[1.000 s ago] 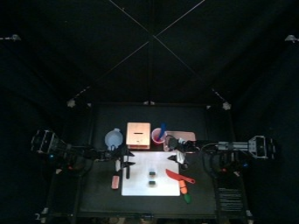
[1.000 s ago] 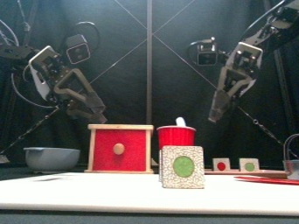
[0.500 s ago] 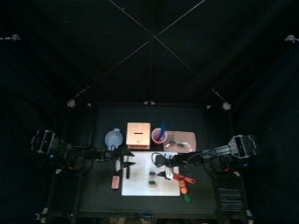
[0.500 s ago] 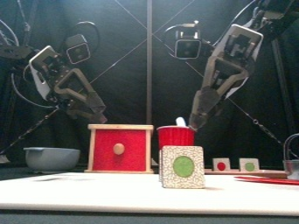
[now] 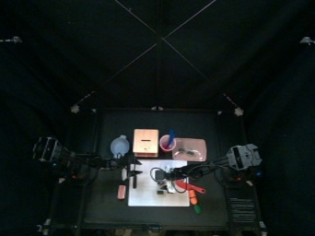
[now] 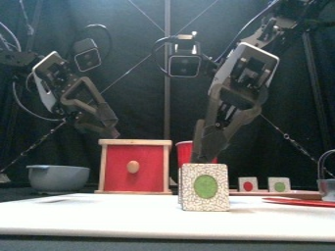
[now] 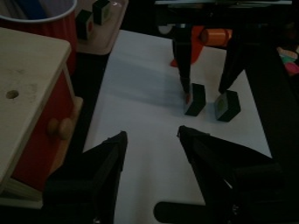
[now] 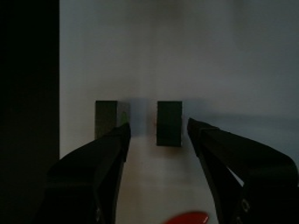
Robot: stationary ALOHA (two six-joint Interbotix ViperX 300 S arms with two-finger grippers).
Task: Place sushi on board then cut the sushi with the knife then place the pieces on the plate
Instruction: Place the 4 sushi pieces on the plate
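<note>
At the left of the top view, by the board's left edge: left gripper (image 7: pixel 149 138), idle, jaws spread on nothing. In mid-frame, on the white cutting board (image 5: pixel 147 198): sushi (image 8: pixel 170 121), already in two dark green pieces, side by side with a gap. From the front, a pale speckled face with a green centre. Directly above: right gripper (image 8: pixel 158 127), reaching in from the right, jaws parted and empty, astride the back piece, its long sides parallel to them. Far nearer than the left. Probably a straight drop and a pinch, then a carry to the pink tray (image 5: pixel 192 146), upper right of the board.
</note>
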